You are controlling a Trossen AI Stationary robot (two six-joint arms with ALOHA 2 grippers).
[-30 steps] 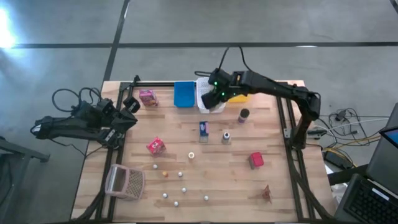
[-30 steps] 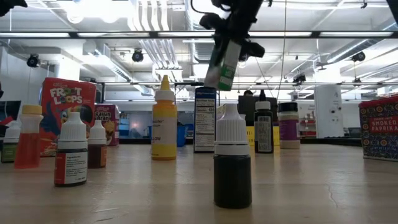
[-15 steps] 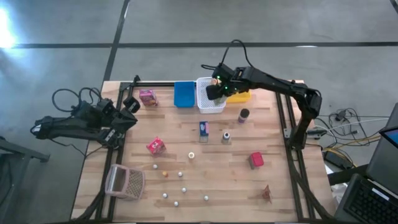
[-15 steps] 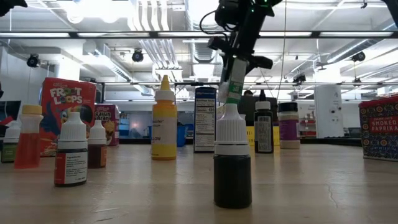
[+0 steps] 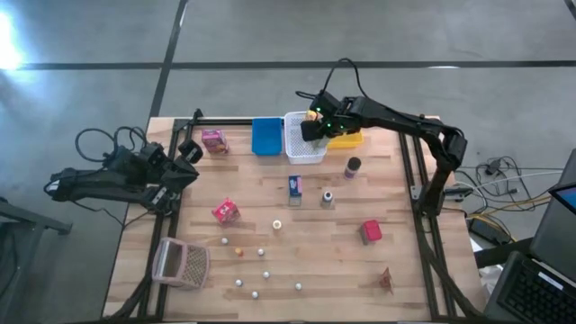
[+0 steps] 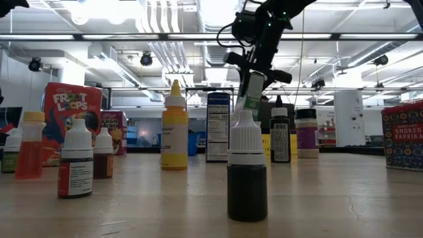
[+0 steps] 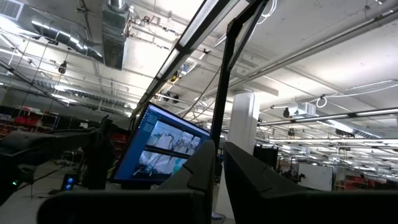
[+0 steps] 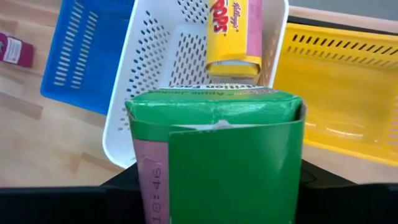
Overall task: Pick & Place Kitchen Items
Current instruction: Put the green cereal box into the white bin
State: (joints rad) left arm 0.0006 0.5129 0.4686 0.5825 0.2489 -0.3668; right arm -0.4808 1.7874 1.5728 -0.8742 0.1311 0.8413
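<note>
My right gripper (image 5: 312,128) is shut on a green box (image 8: 217,155) and hangs over the white bin (image 5: 304,149) at the table's far side. In the low view the box (image 6: 253,94) hangs below the fingers. A yellow box (image 8: 235,37) lies inside the white bin (image 8: 155,68). On the table stand a pink box (image 5: 214,140), a red-pink box (image 5: 225,211), a blue box (image 5: 294,185), a red box (image 5: 370,231), a dark jar (image 5: 353,166) and a grey jar (image 5: 328,197). Small bottles stand near the front. My left gripper (image 5: 192,153) waits shut at the table's left edge. My right gripper pinches the green box between its two fingers, which show dark on either side of it (image 8: 127,177). The fingers slant down from above onto the box's upper end (image 6: 254,78). The box hangs nearly upright below them, clear above the white bin.
A blue bin (image 5: 266,137) stands left of the white one and a yellow bin (image 5: 347,139) right of it. A pinkish mesh basket (image 5: 183,263) lies at the near left corner. Small bottles (image 6: 246,165) stand close before the low camera.
My right gripper has carried the green box down and a little toward the table's far edge, staying over the white bin. Its wrist has rolled, and the box, tilted before, now hangs closer to upright.
</note>
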